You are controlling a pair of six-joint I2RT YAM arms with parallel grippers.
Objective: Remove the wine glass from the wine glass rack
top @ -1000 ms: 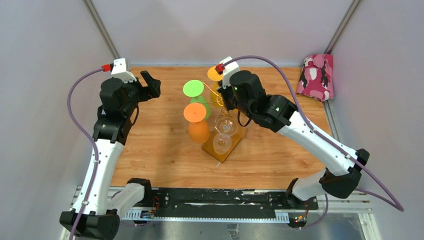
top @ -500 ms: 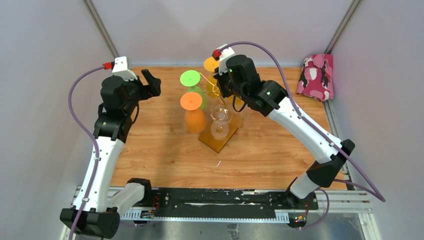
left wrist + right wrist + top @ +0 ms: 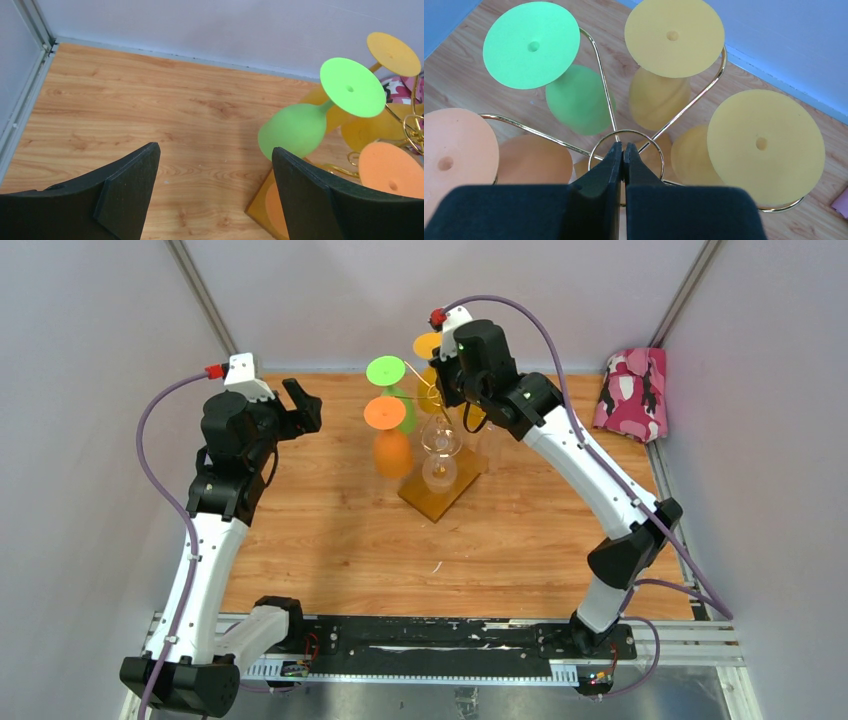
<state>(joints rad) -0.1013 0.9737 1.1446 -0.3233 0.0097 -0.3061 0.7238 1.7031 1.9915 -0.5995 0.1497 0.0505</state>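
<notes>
The wine glass rack (image 3: 441, 497) is gold wire on an amber wooden base. It carries upside-down glasses: green (image 3: 385, 371), orange (image 3: 384, 412), yellow (image 3: 428, 345) and two clear ones (image 3: 440, 440). In the right wrist view my right gripper (image 3: 623, 147) is shut at the rack's central gold ring (image 3: 596, 145), among the green foot (image 3: 531, 45), the orange foot (image 3: 449, 150) and two yellow feet (image 3: 674, 35). My left gripper (image 3: 303, 406) is open and empty, left of the rack. Its view (image 3: 215, 175) shows the green glass (image 3: 299, 129) past the right finger.
A pink patterned cloth (image 3: 632, 392) lies at the back right corner. The back wall stands close behind the rack. Grey side walls bound the wooden table (image 3: 320, 540) on the left and right.
My right arm has stretched toward the back wall, and the rack with its glasses has slid back with it. The left arm has not moved.
</notes>
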